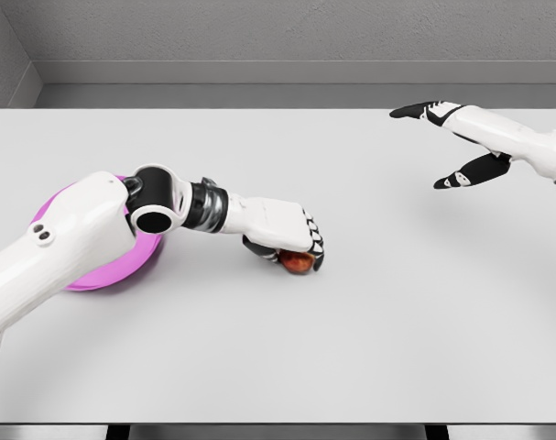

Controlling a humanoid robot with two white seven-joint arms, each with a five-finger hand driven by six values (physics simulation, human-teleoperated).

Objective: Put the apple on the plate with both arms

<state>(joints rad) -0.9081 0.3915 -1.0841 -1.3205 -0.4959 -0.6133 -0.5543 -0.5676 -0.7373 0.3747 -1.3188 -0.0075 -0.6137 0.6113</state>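
Left hand curled down over small red round apple, centre of frame on pale grey worktop. Best lifted clear, then carried left to round magenta plate, half hidden under forearm. Right hand spread, empty, upper right. Plenty of bare room; plate near left edge.

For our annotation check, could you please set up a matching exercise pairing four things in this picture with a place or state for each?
Column one:
1. apple
2. plate
3. left hand
4. right hand

Column two:
A. pink, partly hidden under the left arm
B. fingers spread, holding nothing, at far right
C. red, under a hand on the table
D. curled over the fruit

Pairs: 1-C, 2-A, 3-D, 4-B
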